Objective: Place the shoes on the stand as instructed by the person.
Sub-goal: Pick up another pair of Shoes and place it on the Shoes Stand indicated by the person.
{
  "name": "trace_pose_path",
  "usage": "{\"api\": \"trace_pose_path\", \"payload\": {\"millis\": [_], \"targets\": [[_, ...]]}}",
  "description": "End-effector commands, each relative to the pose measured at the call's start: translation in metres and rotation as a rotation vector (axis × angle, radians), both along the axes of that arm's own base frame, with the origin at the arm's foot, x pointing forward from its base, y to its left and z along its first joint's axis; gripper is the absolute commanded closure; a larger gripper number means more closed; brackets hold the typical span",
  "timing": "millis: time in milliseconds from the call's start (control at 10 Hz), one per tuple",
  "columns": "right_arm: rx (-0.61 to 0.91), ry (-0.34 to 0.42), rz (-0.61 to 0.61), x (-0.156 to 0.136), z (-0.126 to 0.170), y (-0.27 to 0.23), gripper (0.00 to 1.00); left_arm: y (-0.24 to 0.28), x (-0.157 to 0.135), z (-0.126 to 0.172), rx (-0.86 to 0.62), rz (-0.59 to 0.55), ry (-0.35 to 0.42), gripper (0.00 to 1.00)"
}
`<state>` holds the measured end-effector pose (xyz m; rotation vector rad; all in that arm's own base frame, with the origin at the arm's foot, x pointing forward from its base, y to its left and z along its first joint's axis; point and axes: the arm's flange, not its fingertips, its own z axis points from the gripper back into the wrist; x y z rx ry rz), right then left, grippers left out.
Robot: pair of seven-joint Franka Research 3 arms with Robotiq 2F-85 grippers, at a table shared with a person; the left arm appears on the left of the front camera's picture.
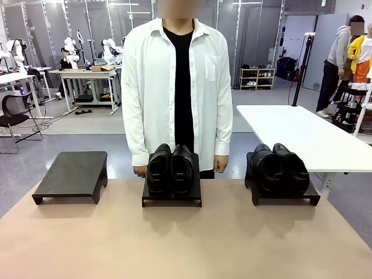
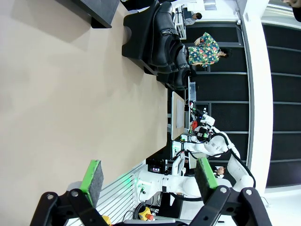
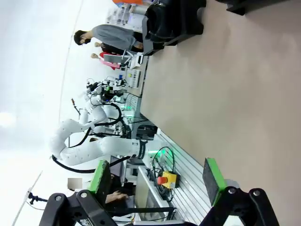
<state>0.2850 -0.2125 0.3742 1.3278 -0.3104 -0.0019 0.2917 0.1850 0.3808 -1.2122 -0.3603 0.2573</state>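
Two pairs of glossy black shoes sit on black stands: one pair (image 1: 170, 167) on the middle stand (image 1: 172, 200), the other pair (image 1: 279, 167) on the right stand (image 1: 286, 199). The left stand (image 1: 72, 174) is bare. The person (image 1: 177, 87) stands behind the middle stand, both hands hanging at the table's far edge. In the left wrist view my left gripper (image 2: 147, 176) is open above the tabletop, far from a shoe pair on its stand (image 2: 164, 42). My right gripper (image 3: 155, 178) is open too, holding nothing, with a black stand (image 3: 174, 21) well ahead.
The tan tabletop (image 1: 186, 244) stretches bare in front of the three stands. A white table (image 1: 302, 133) stands behind at the right. The other arm's white base (image 3: 94, 141) and a red stop button (image 3: 163, 180) sit by the table's near edge.
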Motion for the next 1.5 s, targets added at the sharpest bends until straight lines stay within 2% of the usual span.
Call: {"api": "trace_pose_path", "payload": {"millis": [0,100,200,1400], "targets": [[0.043,-0.007,-0.018,0.006,-0.004,-0.003,0.00,0.000,-0.002,0.002,-0.003,-0.009,-0.013,0.00],[0.051,0.018,-0.013,0.012,-0.005,-0.001,0.00,0.000,-0.002,0.002,-0.003,-0.009,-0.013,0.00],[0.022,0.011,-0.002,-0.001,-0.007,-0.002,0.00,0.000,-0.002,0.002,-0.003,-0.009,-0.013,0.00],[0.022,0.011,-0.002,-0.001,-0.007,-0.002,0.00,0.000,-0.002,0.002,-0.003,-0.009,-0.013,0.00]]}}
